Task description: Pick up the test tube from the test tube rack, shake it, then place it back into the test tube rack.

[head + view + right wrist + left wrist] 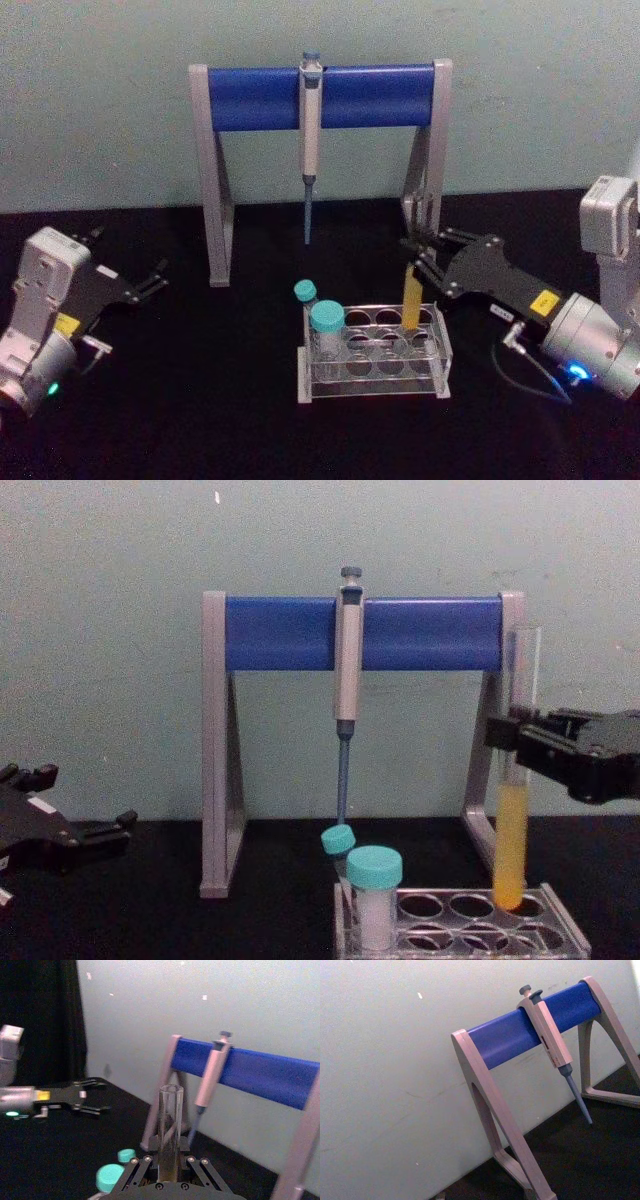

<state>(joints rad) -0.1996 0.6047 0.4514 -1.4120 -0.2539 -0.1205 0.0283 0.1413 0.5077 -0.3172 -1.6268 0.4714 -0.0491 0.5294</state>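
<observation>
As the right tool [508, 742] grips it, the test tube [512, 830] (yellow-orange liquid below) stands upright; left tool [158, 281] gapes.

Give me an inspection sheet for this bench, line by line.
Surface: black table, no spills seen.
Job's things: test tube with yellow-orange liquid, upright, its bottom at a back-row hole of the test tube rack.
Clutter: two teal-capped tubes in the rack; pipette hanging on the blue-barred stand.
Grippers: right gripper shut on the test tube; left gripper open, parked at the left.
Cables: grey cable at the right wrist.
Surroundings: pale wall.
</observation>
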